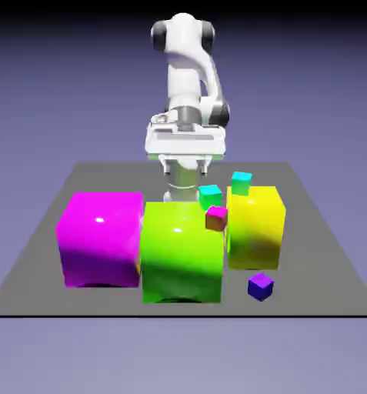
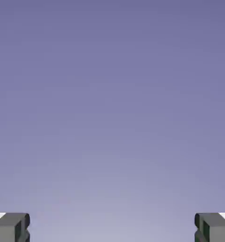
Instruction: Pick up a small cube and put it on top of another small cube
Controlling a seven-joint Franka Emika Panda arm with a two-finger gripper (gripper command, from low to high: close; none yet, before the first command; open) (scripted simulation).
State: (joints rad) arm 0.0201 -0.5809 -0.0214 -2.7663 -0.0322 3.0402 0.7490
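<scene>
Hand [image 2: 112,227] fingers wide apart, empty; small purple cube [image 1: 260,286] on table [image 1: 325,254], near yellow block [image 1: 255,227]

The magenta block [image 1: 99,238], green block [image 1: 181,252] and yellow block [image 1: 255,225] look glossy, smooth as polished plastic, each catching highlights. The grey table [image 1: 325,254] looks matt. The arm's white shell [image 1: 188,69] has a smooth sheen.

magenta block [image 1: 99,238], green block [image 1: 181,252], yellow block [image 1: 255,225] on table [image 1: 325,262].
</scene>
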